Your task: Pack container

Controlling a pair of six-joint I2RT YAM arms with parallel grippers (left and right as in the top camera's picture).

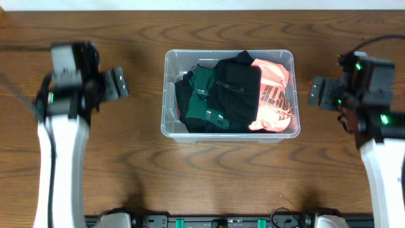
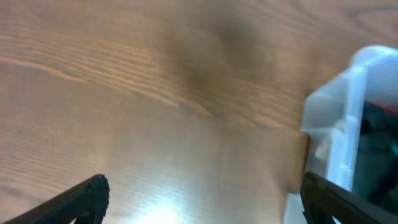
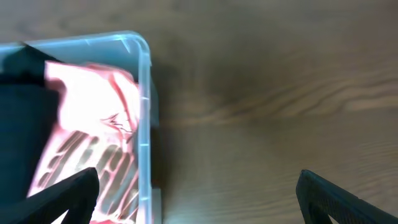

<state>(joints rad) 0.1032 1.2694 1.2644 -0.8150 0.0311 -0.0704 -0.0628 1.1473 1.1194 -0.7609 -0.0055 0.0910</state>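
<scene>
The clear plastic container (image 1: 169,95) stands at the table's centre, filled with folded clothes: a black garment (image 1: 235,88), a dark green one (image 1: 202,85) and a pink one with dark print (image 1: 276,95). My left gripper (image 1: 120,82) is open and empty, left of the container, apart from it. In the left wrist view its jaws (image 2: 202,199) frame bare wood, with the container's corner (image 2: 348,118) at right. My right gripper (image 1: 314,90) is open and empty, just right of the container. In the right wrist view its jaws (image 3: 199,193) frame mostly bare wood, with the container's wall (image 3: 144,124) and the pink garment (image 3: 93,124) at left.
The table (image 1: 95,164) is dark brown wood. Both white arm links (image 1: 63,164) (image 1: 383,171) run down toward the front edge at far left and far right. A black rail (image 1: 221,221) lies along the front edge.
</scene>
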